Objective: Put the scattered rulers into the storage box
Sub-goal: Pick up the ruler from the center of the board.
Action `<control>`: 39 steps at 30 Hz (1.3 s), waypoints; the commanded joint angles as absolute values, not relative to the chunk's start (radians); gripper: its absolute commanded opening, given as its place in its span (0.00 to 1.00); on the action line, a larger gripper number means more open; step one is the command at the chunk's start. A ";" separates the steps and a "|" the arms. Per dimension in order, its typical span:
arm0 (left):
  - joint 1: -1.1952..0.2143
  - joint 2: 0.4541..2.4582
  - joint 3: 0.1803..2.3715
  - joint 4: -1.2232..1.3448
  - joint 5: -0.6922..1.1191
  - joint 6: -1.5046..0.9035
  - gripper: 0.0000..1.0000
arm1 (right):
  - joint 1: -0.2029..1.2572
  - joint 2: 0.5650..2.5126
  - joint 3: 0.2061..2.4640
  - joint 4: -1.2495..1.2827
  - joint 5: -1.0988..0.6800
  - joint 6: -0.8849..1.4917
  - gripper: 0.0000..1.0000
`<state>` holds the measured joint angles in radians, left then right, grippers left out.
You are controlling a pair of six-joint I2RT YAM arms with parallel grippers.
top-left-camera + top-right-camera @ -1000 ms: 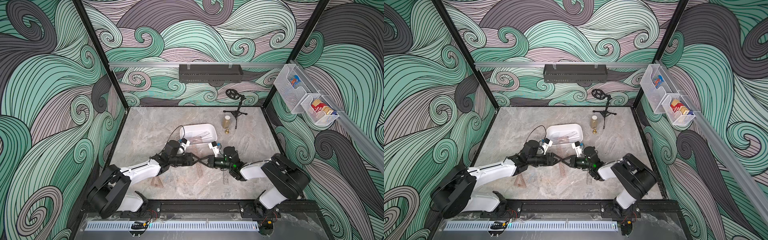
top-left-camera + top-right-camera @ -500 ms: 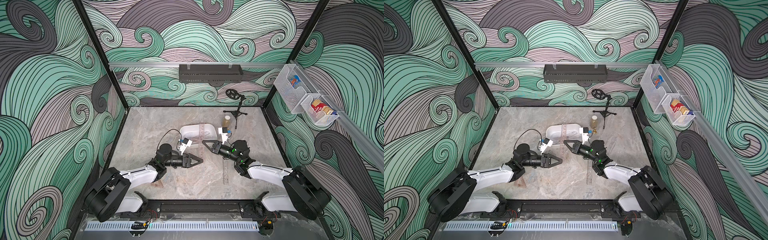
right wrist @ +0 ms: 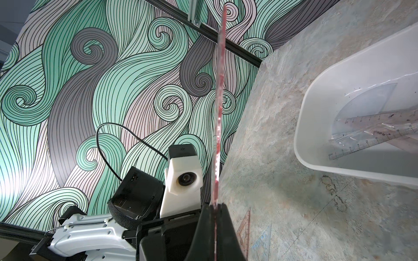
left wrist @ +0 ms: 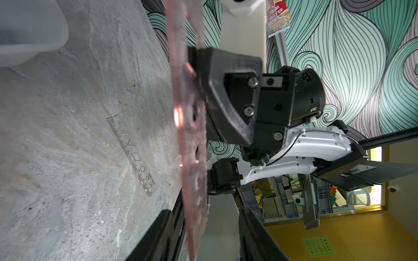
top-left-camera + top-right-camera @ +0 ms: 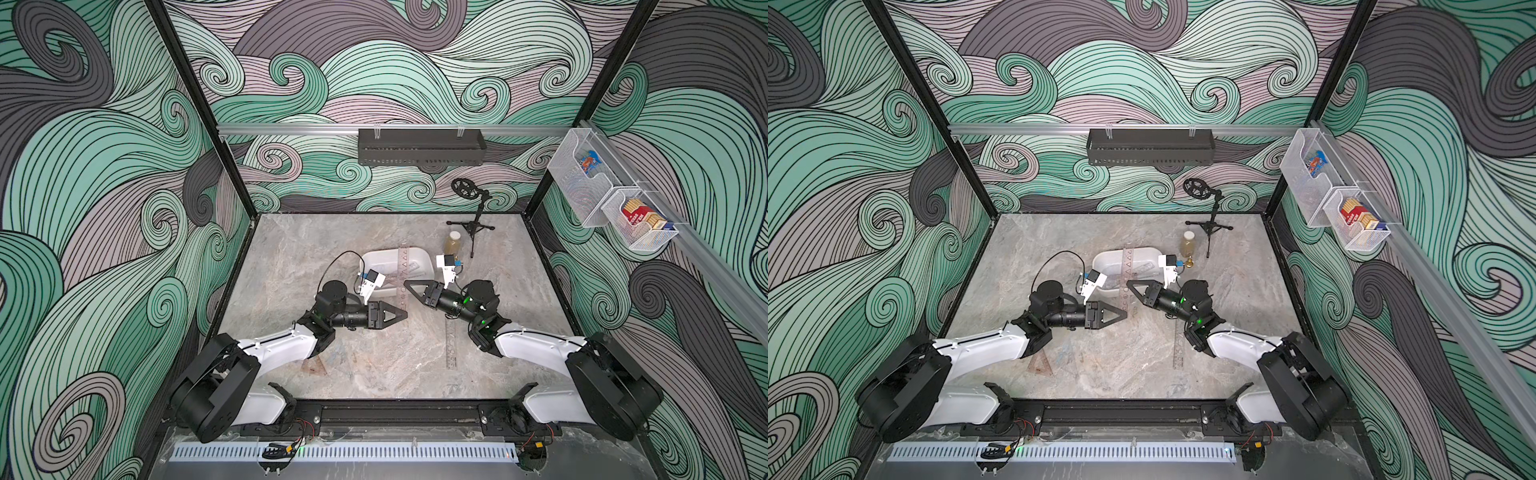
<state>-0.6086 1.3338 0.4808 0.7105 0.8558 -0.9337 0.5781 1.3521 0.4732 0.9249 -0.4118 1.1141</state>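
The right end effector point(image 5: 409, 286) is clamped on a reddish ruler point(image 5: 404, 266). It holds the ruler flat, crossing above the white storage box point(image 5: 424, 266). The left end effector point(image 5: 400, 314) is partly spread and empty, with the ruler's near end passing between its fingers. To do this step well, turn the ruler along the box's length, lower it inside, then release. A clear ruler point(image 5: 451, 349) and a set square point(image 5: 312, 365) lie on the surface point(image 5: 291, 266).

White arm shells point(image 5: 278, 347), black joints point(image 5: 332, 293), black triangular fingers point(image 5: 388, 318).
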 commanded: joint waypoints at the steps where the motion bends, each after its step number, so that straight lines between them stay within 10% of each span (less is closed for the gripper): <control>1: -0.598 1.349 0.529 0.619 0.818 -0.849 0.54 | 0.581 1.318 0.484 0.908 -0.396 1.102 0.00; 9: -0.599 1.372 0.535 0.759 0.869 -0.929 0.45 | 0.595 1.312 0.482 0.919 -0.395 1.108 0.00; 20: -0.599 1.358 0.525 0.787 0.887 -0.958 0.00 | 0.602 1.328 0.473 0.956 -0.412 1.106 0.01; 29: -0.595 1.280 0.512 0.650 0.989 -0.876 0.00 | 0.417 1.484 0.639 0.888 -0.783 0.936 0.51; 39: -0.565 1.159 0.507 0.388 1.017 -0.714 0.00 | 0.367 1.577 0.830 0.812 -0.978 0.879 0.61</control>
<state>-0.5758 1.1755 0.5056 0.4679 0.9806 -0.7868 0.3653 1.5673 0.8066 0.7971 -0.8932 0.8886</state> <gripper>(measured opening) 0.072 0.608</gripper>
